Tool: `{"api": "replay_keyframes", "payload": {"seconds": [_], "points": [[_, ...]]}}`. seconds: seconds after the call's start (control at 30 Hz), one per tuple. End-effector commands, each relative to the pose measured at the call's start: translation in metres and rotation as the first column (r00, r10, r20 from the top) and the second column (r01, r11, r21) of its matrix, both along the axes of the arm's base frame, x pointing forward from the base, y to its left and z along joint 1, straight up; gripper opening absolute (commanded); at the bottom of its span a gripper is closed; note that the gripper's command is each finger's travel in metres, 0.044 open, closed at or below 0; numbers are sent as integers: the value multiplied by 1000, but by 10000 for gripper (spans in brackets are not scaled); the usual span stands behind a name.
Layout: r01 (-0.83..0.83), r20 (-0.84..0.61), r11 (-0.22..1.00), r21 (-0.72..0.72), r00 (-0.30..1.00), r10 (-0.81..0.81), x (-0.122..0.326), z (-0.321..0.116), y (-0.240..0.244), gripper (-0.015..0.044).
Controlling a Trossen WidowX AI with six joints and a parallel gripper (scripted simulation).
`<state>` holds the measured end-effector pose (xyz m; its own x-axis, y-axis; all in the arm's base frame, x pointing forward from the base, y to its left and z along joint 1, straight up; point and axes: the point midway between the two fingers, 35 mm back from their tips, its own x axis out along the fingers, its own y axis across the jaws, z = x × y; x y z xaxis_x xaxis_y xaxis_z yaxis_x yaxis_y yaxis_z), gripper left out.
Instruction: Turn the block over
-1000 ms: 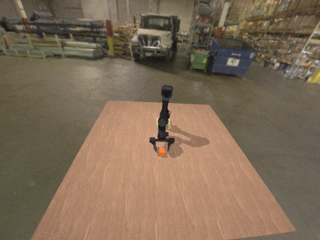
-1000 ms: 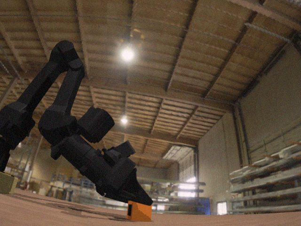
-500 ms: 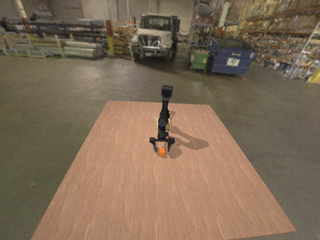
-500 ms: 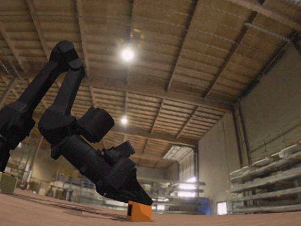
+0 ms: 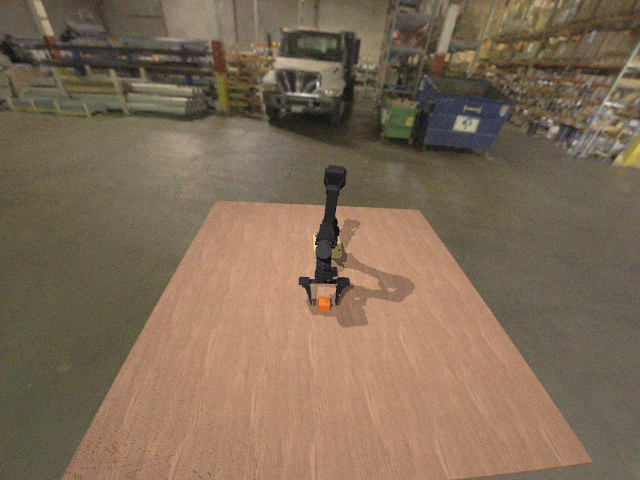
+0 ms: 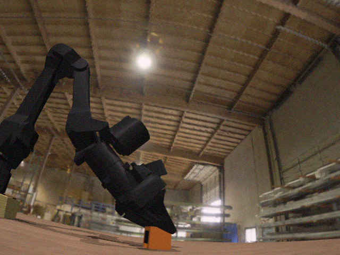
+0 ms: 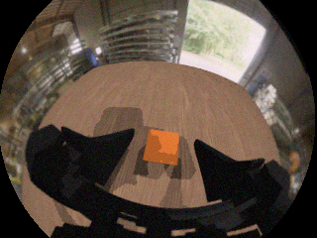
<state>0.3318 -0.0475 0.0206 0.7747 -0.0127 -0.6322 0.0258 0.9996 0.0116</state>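
The orange block [image 5: 324, 305] [image 6: 159, 238] [image 7: 163, 148] rests flat on the table [image 5: 310, 392] [image 6: 54, 241] [image 7: 198, 94]. In the exterior view its black mark [image 6: 146, 236] is on an upright side, the one facing back toward the arm's base. No mark shows on the block's top or on the sides visible in the other views. My gripper [image 5: 324, 303] [image 6: 173, 232] [image 7: 164, 137] is open and slants down at the block, with one finger on each side. Gaps show between both fingers and the block in the wrist view. Its underside is hidden.
The arm's base stands on a pale yellow mount [image 5: 336, 251] [image 6: 8, 207] behind the block, toward the table's far edge. The arm's shadows fall on the table around the block. Shelving, a truck and bins stand beyond the table.
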Motion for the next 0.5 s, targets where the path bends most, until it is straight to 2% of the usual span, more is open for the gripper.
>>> {"api": "replay_keyframes", "payload": {"seconds": [0.0,0.2,0.47], "points": [[-1,-125,1000,-8,992,0,-4,27,-1,440],[-7,-278,1000,-7,961,5,-30,61,3,440],[-7,-287,1000,-6,958,5,-30,62,4,440]]}}
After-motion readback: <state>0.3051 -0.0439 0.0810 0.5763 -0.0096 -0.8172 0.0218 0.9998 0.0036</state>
